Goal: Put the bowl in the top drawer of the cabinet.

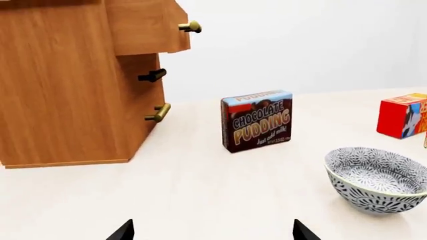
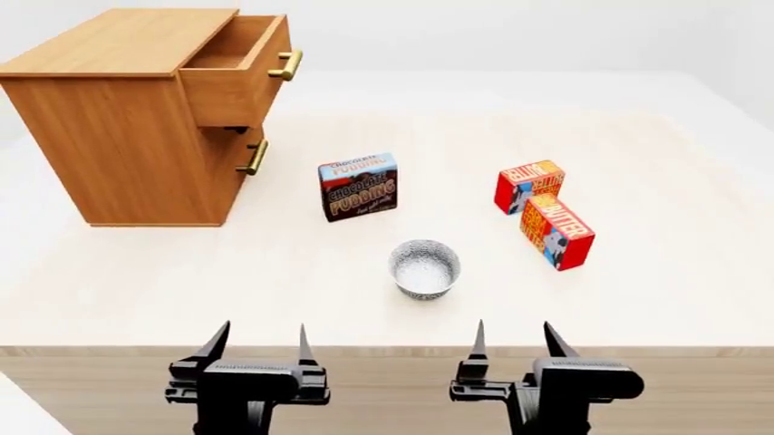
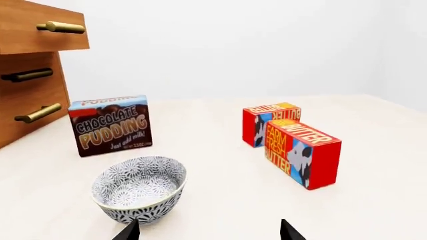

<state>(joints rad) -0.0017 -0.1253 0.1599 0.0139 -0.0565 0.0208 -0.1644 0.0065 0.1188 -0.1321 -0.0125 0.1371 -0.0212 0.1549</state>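
Head view over a pale wooden desk [image 2: 677, 272]. The bowl [image 2: 425, 268] stands upright near the centre of the desk, empty, touching nothing. Taking the bowl as the clock centre, the chocolate pudding box [image 2: 358, 187] stands at 11 o'clock, and two red butter boxes lie at about 2 o'clock, the farther one [image 2: 528, 186] just beside the nearer one [image 2: 556, 232]. The cabinet [image 2: 115, 136] occupies the 10 o'clock direction, well apart from the bowl. Its top drawer [image 2: 236, 77] is pulled out, brass handle facing the desk; the lower drawer [image 2: 252, 159] sits closed beneath it.

The left pincer [image 2: 256, 337] and right pincer [image 2: 517, 333] hang at the near desk edge, at 7 and 5 o'clock of the bowl. Both are released, fingers spread, grasping nothing.

In the right wrist view the bowl [image 3: 139, 189] lies just beyond the fingertips; in the left wrist view it [image 1: 377, 179] sits off to one side.
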